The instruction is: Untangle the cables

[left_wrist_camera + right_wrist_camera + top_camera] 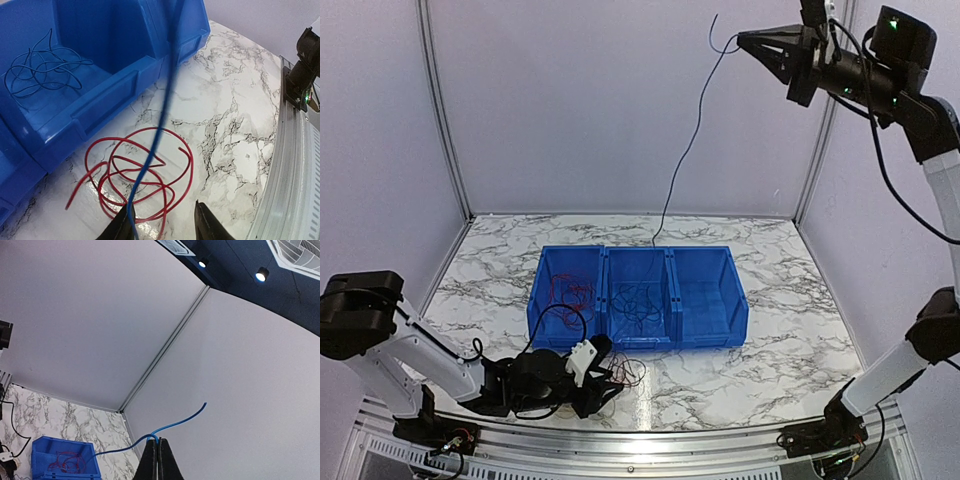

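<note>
On the blue cable (686, 150): hair-thin, near weightless, limp but with some spring, since it holds a curve instead of dropping plumb. The right fingers (157, 452) are pinched shut on it high above the tabletop (775, 340), with a short tail poking past the tips. It hangs down to the back rim of the bin (638, 342); overhead we lose it there.

The left wrist view shows a blue strand rising over the bin from right beside one of the left fingers (206, 227). Those stand apart with nothing clamped. We can't tell if the strand touches.

The red cable (135, 175) is a loose multi-loop pile flat on the tabletop just in front of the bin, with the blue strand crossing over it. Inside the bin there's a red coil (575, 292) in the left compartment and a dark coil (638, 305) in the middle one.

Our read on handling: the insulation looks smooth and probably slips, so pinch fully. Pull slowly, because loops will likely snag and drag the whole pile. We'd take the red one at its free end at the coil's edge. A mid-coil grab likely catches several strands.
</note>
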Tool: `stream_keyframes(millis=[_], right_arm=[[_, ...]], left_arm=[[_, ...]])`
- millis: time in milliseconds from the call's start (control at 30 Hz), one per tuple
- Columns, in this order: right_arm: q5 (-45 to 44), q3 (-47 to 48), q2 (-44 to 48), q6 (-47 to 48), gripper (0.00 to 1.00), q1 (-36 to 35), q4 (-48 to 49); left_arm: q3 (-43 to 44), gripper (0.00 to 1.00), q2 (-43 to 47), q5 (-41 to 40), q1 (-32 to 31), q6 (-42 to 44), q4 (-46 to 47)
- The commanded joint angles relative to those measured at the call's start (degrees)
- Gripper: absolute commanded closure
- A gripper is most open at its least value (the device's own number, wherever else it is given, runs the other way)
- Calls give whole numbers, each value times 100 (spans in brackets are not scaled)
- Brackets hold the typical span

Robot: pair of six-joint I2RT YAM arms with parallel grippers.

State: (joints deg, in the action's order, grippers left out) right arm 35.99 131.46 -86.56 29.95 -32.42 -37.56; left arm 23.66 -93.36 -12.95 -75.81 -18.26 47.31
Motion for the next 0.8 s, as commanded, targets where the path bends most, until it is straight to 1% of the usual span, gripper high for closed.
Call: stream_keyframes(millis=[0, 167, 333, 367, 433, 567, 667, 767], right_arm=[[-1141, -696, 194, -318, 100, 50, 559], [-1701, -1542, 342, -452, 100, 60, 960], [-1484, -2221, 490, -493, 100, 65, 1054], [-1417, -2312, 519, -486, 100, 61, 1053], [-1173, -2445, 580, -447, 100, 62, 1002], [-688, -2535, 655, -385, 100, 61, 865], [-424, -2445, 675, -346, 100, 61, 763], [-298, -2389, 685, -374, 100, 61, 724]], left_arm=[[-173, 58, 231, -224, -19, -150, -73], [-237, 58, 276, -265, -21, -202, -81], [-312, 58, 611, -305, -30, -253, -96], [-325, 57, 719, -341, -37, -251, -125], [-316, 51, 994, -509, -47, -250, -302], [22, 42, 1502, -1047, -47, -321, -1093], [484, 37, 1604, -1229, -46, -136, -1605], [1169, 34, 1442, -1293, -39, 170, -2067]])
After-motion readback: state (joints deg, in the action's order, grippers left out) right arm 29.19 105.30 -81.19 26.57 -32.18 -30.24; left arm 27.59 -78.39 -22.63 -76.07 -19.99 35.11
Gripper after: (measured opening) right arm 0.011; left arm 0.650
